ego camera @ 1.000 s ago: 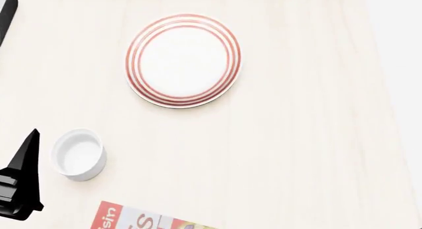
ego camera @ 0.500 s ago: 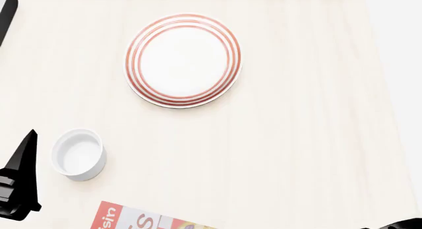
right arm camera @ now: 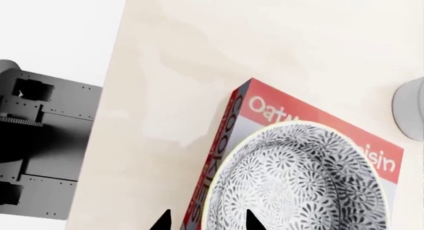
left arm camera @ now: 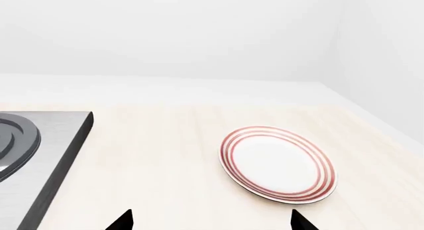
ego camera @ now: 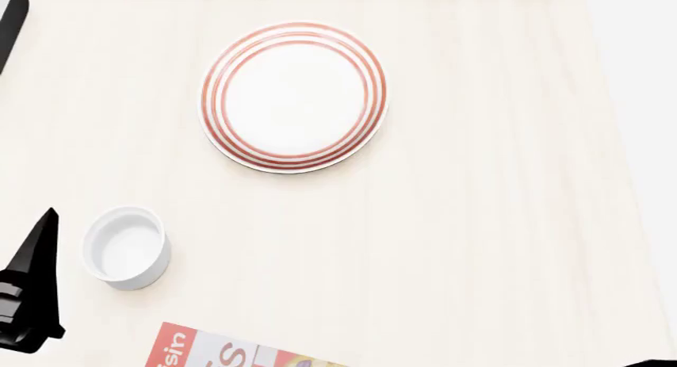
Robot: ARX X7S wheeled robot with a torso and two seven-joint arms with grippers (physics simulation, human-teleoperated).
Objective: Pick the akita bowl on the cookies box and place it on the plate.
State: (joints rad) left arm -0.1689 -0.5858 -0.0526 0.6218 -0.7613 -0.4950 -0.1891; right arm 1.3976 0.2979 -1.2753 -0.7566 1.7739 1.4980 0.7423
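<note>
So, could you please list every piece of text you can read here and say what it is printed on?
"Oat…": top of the flat red cookies box, the rest hidden by the grey-and-white speckled bowl.
"…isin": same top, past the bowl.
"COOKIES": the box's side.
Head view: only "…sin" and an "S".

cookies box (right arm camera: 311,121) top, my right wrist view: white "Oat…" and "…isin", the middle hidden under the akita bowl (right arm camera: 298,183) | box side face: "COOKIES" in white, running lengthwise | head view, box (ego camera: 227,351) at the near edge: "…isin" and a large "S", rest cut off | plate (ego camera: 294,96): no lettering I can read
</note>
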